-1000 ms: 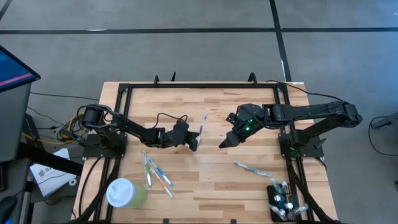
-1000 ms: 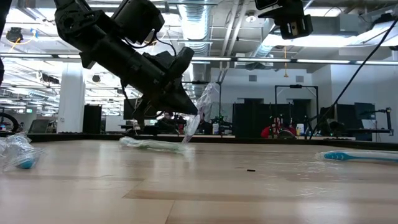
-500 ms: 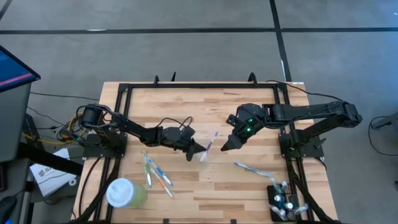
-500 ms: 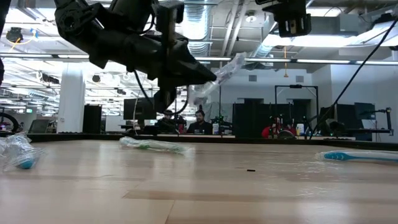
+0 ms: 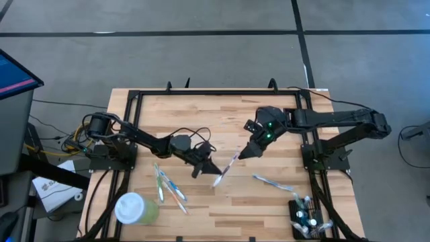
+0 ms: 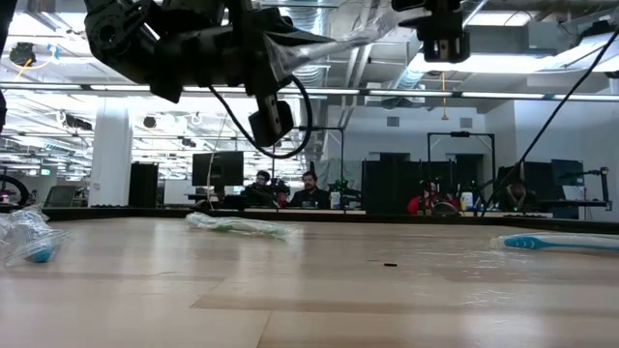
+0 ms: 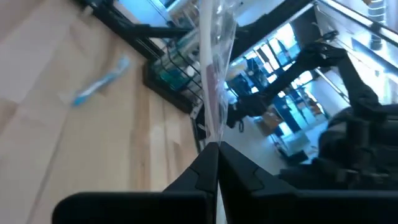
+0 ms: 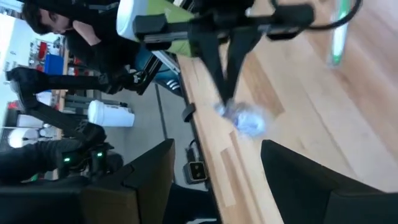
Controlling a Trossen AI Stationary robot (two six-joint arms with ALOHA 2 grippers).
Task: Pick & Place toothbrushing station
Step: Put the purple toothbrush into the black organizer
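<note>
My left gripper (image 5: pixel 209 172) hangs above the table's middle, shut on a toothbrush in a clear wrapper (image 5: pixel 227 167). The wrapped brush points toward my right gripper (image 5: pixel 246 153), which stands open just beyond its free end with nothing between its fingers (image 8: pixel 149 177). In the right wrist view the wrapper's end (image 8: pixel 245 118) shows head-on below the left gripper (image 8: pixel 225 68). The toothbrushing station (image 5: pixel 306 220), a small black holder with brushes stuck in it, stands at the table's near right corner and shows in the left wrist view too (image 7: pixel 166 78). My left gripper pinches the wrapped toothbrush near one end (image 7: pixel 214 134) between its two shut fingers (image 7: pixel 202 171). The fingers lie about level, pointing toward the table's right side. The brush is lifted clear of the table and sticks out past the fingertips toward the right gripper (image 6: pixel 358 27).
A pale green cup with a white lid (image 5: pixel 136 208) stands near the left front corner. Several wrapped toothbrushes (image 5: pixel 169 186) lie beside it, and one blue brush (image 5: pixel 272 181) lies right of centre. A black frame (image 5: pixel 201 92) borders the table.
My left gripper has risen and tipped from pointing steeply down to about level, staying shut. The wrapped toothbrush has swung with it, moving toward the near edge, and now points at the right gripper, well above the table.
</note>
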